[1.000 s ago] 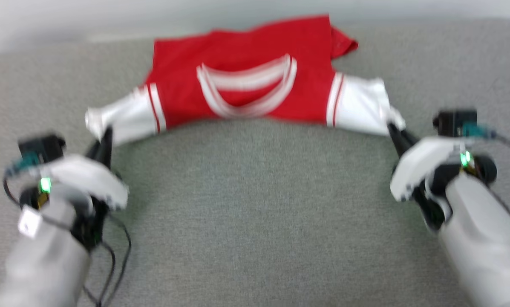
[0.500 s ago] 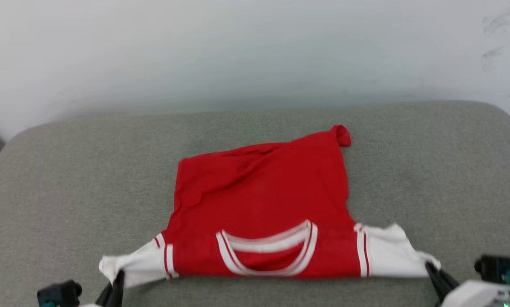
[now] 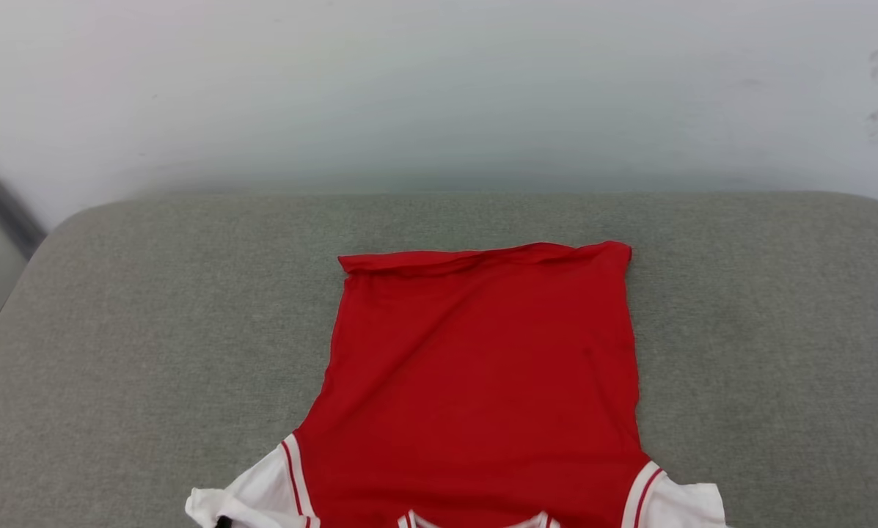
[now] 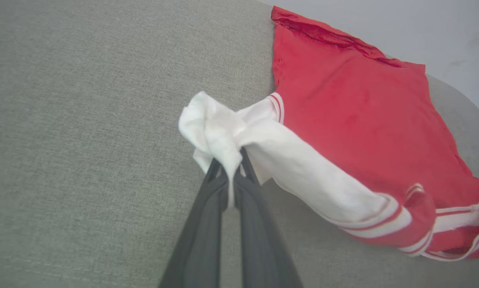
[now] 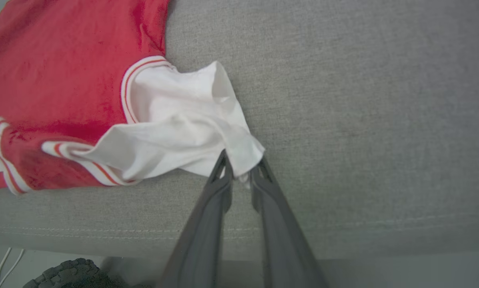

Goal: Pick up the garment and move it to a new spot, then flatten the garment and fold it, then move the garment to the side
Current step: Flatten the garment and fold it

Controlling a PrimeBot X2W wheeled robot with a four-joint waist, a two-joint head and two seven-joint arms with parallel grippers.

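The garment, a red jersey with white short sleeves, lies spread on the grey cushion, hem at the far end and collar at the near edge of the head view. In the left wrist view my left gripper is shut on the bunched end of one white sleeve. A dark fingertip peeks out under that sleeve in the head view. My right gripper pinches the corner of the other white sleeve, with a narrow gap between its tips. The garment is still creased. Lettering is hidden.
A pale wall rises behind the cushion. A grey metal bar slants at the far left. In the right wrist view the cushion's front edge is close, with floor, a white cable and a dark ridged object below.
The head camera has tilted up, so both arms have slid out of its bottom edge. The garment's red body is drawn out longer and flatter, and its far hem is now straight.
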